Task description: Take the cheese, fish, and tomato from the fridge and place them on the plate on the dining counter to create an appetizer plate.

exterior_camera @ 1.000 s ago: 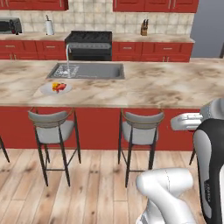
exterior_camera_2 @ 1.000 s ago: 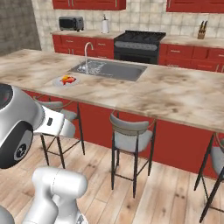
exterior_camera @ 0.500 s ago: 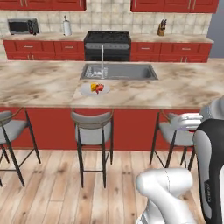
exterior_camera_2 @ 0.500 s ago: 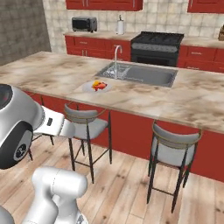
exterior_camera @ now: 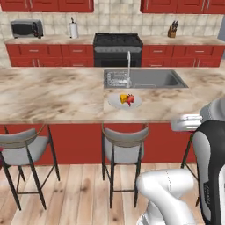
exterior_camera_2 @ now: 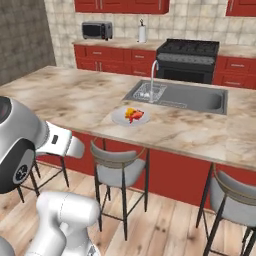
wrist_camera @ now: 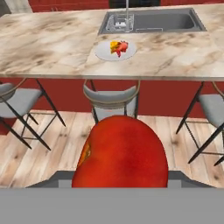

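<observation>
Left base view: behind arm, looking forward and down across bench (exterior_camera: 57, 94), plate (exterior_camera: 115, 103) centre, sink (exterior_camera: 145, 79) beyond. Right base view: same bench (exterior_camera_2: 75, 97) from other side, angled, plate (exterior_camera_2: 119, 118) mid-frame. Hand view: low, facing bench (wrist_camera: 48, 43) front, stools (wrist_camera: 111, 103) near. All three share plate (wrist_camera: 105, 52), sink, stools.

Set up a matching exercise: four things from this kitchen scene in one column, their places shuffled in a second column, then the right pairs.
Things
1. tomato
2. plate
3. stove
4. toaster oven

Places
A. back counter, far left
B. close before the hand camera, at the gripper
C. dining counter, in front of the sink
D. between the red back cabinets

Pairs: 1-B, 2-C, 3-D, 4-A
</observation>
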Robot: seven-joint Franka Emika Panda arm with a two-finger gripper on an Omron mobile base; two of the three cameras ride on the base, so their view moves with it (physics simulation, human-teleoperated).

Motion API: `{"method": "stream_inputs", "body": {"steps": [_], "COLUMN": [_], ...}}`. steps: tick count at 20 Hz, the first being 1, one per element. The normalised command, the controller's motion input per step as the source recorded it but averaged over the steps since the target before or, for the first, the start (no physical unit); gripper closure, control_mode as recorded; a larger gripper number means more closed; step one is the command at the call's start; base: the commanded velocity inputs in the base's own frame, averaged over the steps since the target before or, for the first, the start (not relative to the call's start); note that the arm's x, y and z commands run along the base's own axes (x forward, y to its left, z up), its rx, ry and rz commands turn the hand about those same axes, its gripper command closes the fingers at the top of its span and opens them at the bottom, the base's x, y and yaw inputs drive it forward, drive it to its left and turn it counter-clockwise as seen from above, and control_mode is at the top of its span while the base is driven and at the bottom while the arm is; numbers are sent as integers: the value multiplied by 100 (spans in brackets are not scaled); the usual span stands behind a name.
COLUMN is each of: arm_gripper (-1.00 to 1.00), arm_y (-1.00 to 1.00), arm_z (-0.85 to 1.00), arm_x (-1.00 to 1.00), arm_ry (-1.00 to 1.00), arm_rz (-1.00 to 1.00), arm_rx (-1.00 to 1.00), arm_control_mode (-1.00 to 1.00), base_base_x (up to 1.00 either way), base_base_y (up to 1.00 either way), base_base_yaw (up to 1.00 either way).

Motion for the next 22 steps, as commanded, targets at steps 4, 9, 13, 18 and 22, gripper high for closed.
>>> {"method": "stream_inputs", "body": {"steps": [4, 9, 13, 18, 22], "arm_gripper": [100, 100, 100, 100, 100], "arm_y": [0, 0, 0, 0, 6], "arm_z": [0, 0, 0, 0, -25], "arm_x": [0, 0, 0, 0, 55], "arm_ry": [0, 0, 0, 0, 13], "arm_rz": [0, 0, 0, 0, 0], "arm_rx": [0, 0, 0, 0, 0], "arm_control_mode": [100, 100, 100, 100, -100], "base_base_x": [100, 99, 94, 70, 0], "base_base_y": [28, 6, 1, 0, 0], "base_base_yaw": [-20, -20, -16, -9, 0]}}
